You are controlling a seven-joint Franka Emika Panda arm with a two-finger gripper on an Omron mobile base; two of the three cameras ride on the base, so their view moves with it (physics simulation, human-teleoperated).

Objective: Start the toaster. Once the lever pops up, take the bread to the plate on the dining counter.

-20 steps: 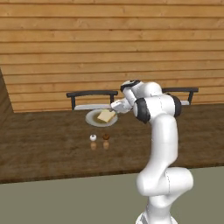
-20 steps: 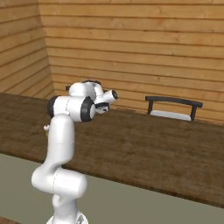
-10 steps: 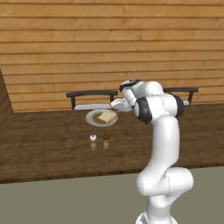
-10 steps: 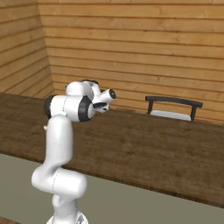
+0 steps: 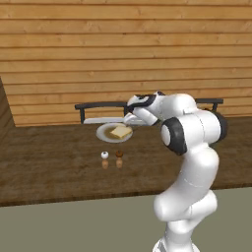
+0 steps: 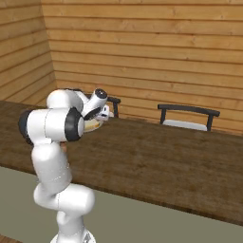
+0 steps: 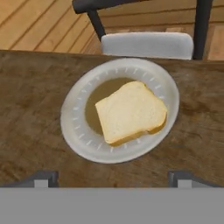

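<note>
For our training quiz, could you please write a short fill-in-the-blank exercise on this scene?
1. The bread lies on the ____.
2. The gripper above it stands ____, holding nothing.
3. The plate rests on the dark ____ dining counter.
4. Behind the plate stands a ____ with a grey seat.

Missing: plate; open; wooden; chair

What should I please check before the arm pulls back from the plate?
1. Bread lies on the plate: ok.
2. Bread sits inside the rim, flat: ok.
3. Hand is open, its fingertips clear of the bread: ok.
4. Plate rests on the dining counter: ok.
5. Shakers stand apart from the plate: ok.
6. Chair behind the plate is clear of the hand: ok.
</note>
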